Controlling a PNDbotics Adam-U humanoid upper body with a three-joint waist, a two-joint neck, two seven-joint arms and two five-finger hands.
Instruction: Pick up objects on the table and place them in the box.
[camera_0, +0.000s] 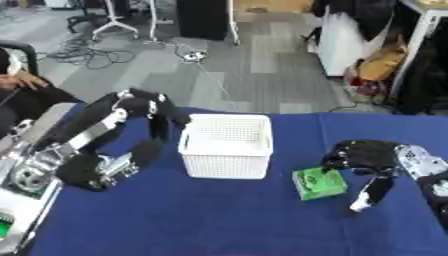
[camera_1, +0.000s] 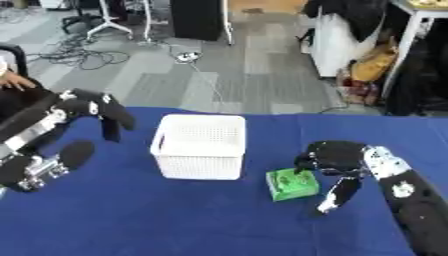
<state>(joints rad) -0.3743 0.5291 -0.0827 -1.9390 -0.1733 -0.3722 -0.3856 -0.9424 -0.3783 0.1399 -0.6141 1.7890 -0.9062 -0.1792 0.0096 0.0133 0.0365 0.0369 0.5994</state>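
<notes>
A small green box (camera_0: 318, 182) lies on the blue table, just right of the white perforated basket (camera_0: 227, 145). My right hand (camera_0: 363, 157) hangs over the green box's right side, its upper fingers curved down at the box's top edge and one long finger (camera_0: 374, 191) pointing down past it; the fingers are spread, not closed round the box. At the left my left hand (camera_0: 156, 111) is raised beside the basket's left rim with its fingers curved and pointing right, toward the basket, holding nothing. The basket's inside looks empty.
Blue cloth covers the table (camera_0: 219, 220). My own grey metal left forearm shows at the left edge. Beyond the far edge are grey floor, cables and a person's hand at the far left.
</notes>
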